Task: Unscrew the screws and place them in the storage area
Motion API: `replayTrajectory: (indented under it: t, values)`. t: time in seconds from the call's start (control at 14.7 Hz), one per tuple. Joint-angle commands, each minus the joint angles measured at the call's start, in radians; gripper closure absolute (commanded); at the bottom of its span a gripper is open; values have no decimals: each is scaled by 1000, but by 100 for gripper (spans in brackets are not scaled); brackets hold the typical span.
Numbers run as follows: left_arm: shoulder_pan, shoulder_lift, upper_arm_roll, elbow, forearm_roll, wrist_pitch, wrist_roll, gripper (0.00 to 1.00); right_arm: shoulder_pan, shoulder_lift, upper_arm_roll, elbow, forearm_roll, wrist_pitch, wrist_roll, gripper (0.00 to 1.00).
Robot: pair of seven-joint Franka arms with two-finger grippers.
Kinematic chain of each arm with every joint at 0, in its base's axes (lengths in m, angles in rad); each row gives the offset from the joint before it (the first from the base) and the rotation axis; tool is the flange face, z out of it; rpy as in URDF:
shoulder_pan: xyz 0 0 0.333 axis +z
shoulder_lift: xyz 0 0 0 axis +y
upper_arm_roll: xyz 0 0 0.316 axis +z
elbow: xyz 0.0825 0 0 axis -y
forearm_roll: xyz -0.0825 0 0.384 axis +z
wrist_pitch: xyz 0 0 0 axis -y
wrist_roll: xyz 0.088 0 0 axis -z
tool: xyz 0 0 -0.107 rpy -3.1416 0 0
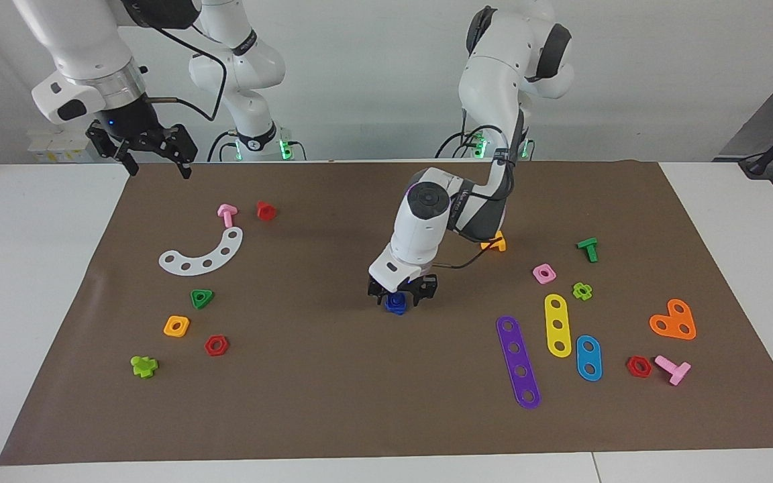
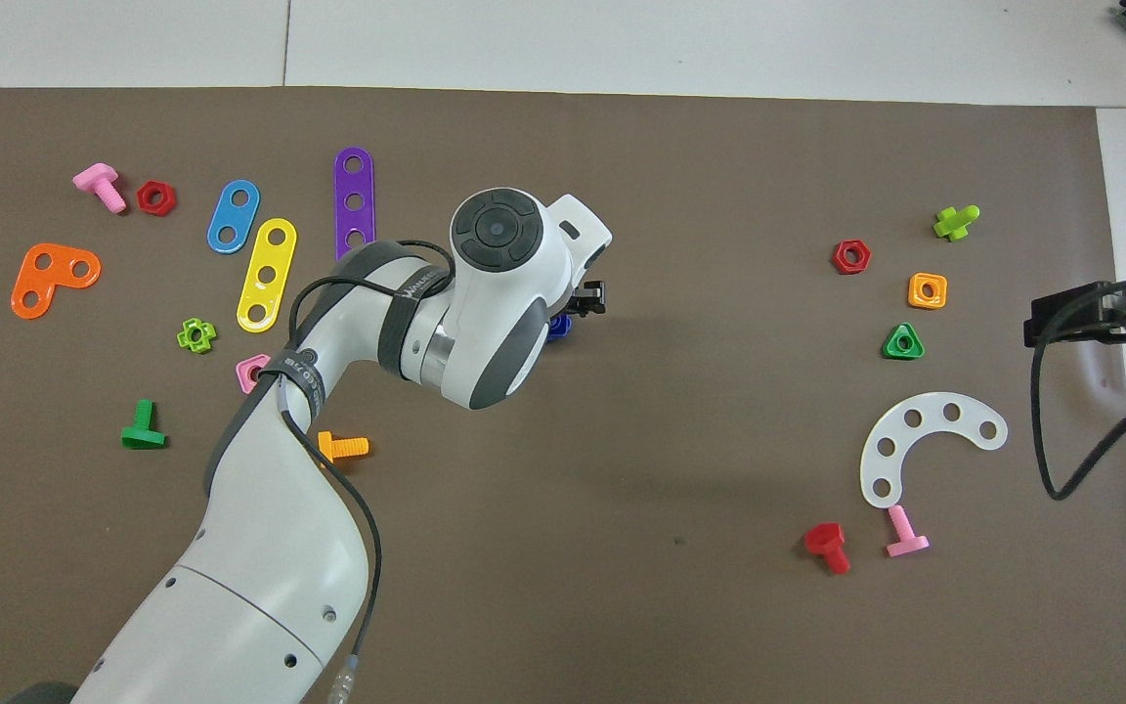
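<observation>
Left gripper (image 1: 402,293) is down at mat level in the middle of the brown paper mat (image 1: 333,402), its fingers either side of the small royal-blue plastic bolt (image 1: 396,304), which sits on the mat. The fingers are not yet pressing on the bolt, just beside it (overhead view only shows a blue sliver under the wrist). Right gripper (image 1: 153,151) waits in the air over the mat's corner at the right arm's end, fingers apart, holding nothing. Storage area sits at that same end of the surface: white curved five-hole plastic strip (image 1: 204,254), with a green triangular nut (image 1: 202,298), orange square nut (image 1: 176,326) and red hexagonal nut (image 1: 216,345) farther from the robots than the strip. The bolt is well apart from the strip.
</observation>
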Motion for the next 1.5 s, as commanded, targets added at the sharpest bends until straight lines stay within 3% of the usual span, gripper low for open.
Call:
replayTrajectory:
  t: [0.0, 0.95, 1.43]
  values:
    - [-18, -5, 17, -27, -8, 18, -22, 21, -8, -21, 5, -21, 15, -1, -1, 0]
    - [-22, -7, 16, -45, -8, 18, -49, 41, -8, -21, 5, -21, 15, 1, -1, 0]
    - [-22, -8, 16, -45, -8, 15, -49, 61, -8, -21, 5, -21, 15, 1, -1, 0]
